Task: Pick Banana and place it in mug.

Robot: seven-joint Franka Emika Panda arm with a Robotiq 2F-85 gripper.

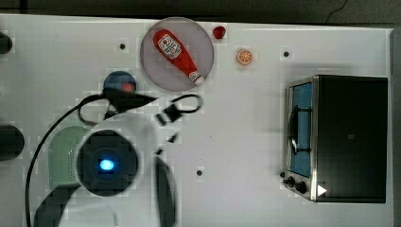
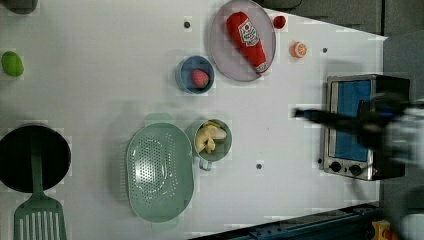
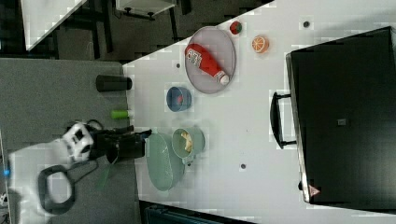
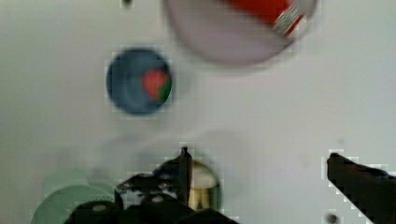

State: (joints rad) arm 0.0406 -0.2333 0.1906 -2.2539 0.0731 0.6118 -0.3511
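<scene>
The banana (image 2: pixel 209 139) lies in pieces inside the pale green mug (image 2: pixel 215 156), which stands beside the colander near the middle of the left view. The right view shows the same mug (image 3: pixel 197 139) with the banana (image 3: pixel 187 141) inside it. In the wrist view my gripper (image 4: pixel 259 154) is open, its dark fingers (image 4: pixel 184 170) far apart with nothing between them. It hangs well above the table, and a yellow patch of the banana (image 4: pixel 200 186) shows just behind one finger. In the top view my arm (image 1: pixel 106 163) covers the mug.
A big green colander (image 2: pixel 159 172) touches the mug. A blue cup (image 2: pixel 187 75) holding a strawberry and a grey plate (image 2: pixel 222 45) with a ketchup bottle stand farther off. A toaster oven (image 2: pixel 350 125), an orange slice (image 2: pixel 298 49), a black pan (image 2: pixel 32 157) and a spatula (image 2: pixel 40 220) ring the table.
</scene>
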